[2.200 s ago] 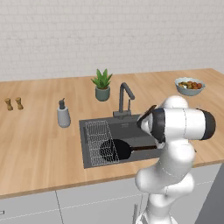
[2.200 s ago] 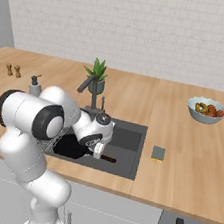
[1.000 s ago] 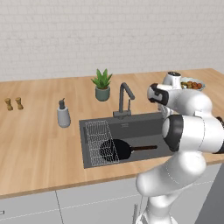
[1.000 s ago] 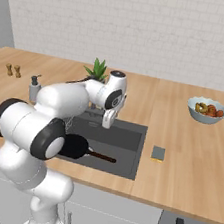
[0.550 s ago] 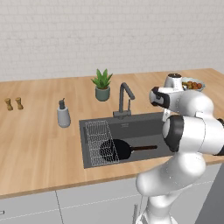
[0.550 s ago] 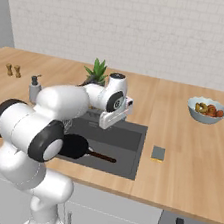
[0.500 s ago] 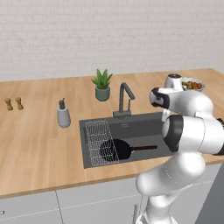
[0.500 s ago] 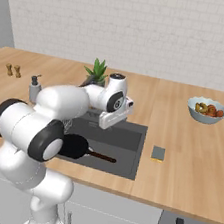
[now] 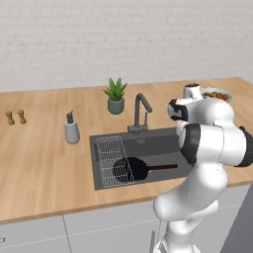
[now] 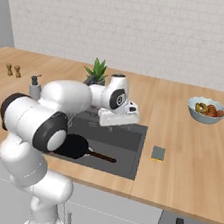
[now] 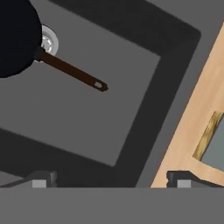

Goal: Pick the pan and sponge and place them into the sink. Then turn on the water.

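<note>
The wooden table (image 9: 44, 163) runs across the front of a white brick wall and carries all items listed below.

The sink (image 9: 153, 143) is a dark grey recessed basin set in the table. A wire rack (image 9: 112, 160) lies on its left half in the left base view, and a dark faucet (image 9: 140, 111) stands at its rear edge. In the hand view the round steel drain (image 11: 49, 41) shows just beside the pan rim.

The pan (image 9: 131, 169) lies inside the sink, on the basin floor, its round black body overlapping the rack. Its thin brown handle (image 11: 72, 71) points toward the open right half of the basin.

The hand (image 10: 118, 117) hangs above the sink's right half, near the rim closest to the sponge. Its fingertips (image 11: 41, 179) stand wide apart at the two bottom corners of the hand view, with nothing between them.

A grey fruit bowl (image 10: 207, 110) sits on the table well to the right of the sink. A potted plant (image 9: 115, 95) stands behind the sink beside the faucet. A soap dispenser (image 9: 71, 128) stands to the left of the sink.

The sponge (image 10: 157, 154) lies flat on the table just beside the sink's right rim, dark face up, yellow edge visible.

Two small shakers (image 9: 16, 117) stand at the far left of the table.
</note>
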Available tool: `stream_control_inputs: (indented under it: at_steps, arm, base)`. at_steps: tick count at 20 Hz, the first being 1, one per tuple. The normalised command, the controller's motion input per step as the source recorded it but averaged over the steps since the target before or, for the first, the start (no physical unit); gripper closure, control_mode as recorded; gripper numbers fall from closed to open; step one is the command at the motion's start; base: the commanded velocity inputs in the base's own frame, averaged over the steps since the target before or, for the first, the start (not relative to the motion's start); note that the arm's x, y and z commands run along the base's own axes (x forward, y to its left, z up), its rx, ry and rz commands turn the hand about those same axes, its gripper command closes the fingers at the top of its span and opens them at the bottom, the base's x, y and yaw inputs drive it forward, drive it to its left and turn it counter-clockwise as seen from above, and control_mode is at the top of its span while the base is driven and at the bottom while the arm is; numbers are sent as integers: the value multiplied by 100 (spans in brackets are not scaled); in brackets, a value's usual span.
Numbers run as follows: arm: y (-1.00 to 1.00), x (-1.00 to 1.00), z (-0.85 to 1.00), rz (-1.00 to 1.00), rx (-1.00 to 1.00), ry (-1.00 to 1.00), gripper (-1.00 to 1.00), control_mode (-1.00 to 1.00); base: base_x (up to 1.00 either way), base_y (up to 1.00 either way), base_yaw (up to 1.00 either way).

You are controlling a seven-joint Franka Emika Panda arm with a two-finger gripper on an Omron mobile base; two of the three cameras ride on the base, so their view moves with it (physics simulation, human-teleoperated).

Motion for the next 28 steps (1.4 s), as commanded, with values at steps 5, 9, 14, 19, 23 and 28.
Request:
stream_control_inputs:
  at_steps: [5,9,14,19,23,28]
  arm:
    - [-37,-8,0,-17,5,0,-100,-100]
    - [-34,0,0,-5,10,0,-100,-100]
    - [-46,0,-6,-3,8,-1,-100,-100]
    - [-42,0,-21,-3,2,-1,-100,-100]
    - [-39,0,-23,-1,0,-2,-100,-100]
    - [-43,0,-11,-1,0,0,-100,-100]
  base:
    - [0,0,0]
    - [0,0,0]
    - [0,0,0]
    - [0,0,0]
    - [0,0,0]
    - [0,0,0]
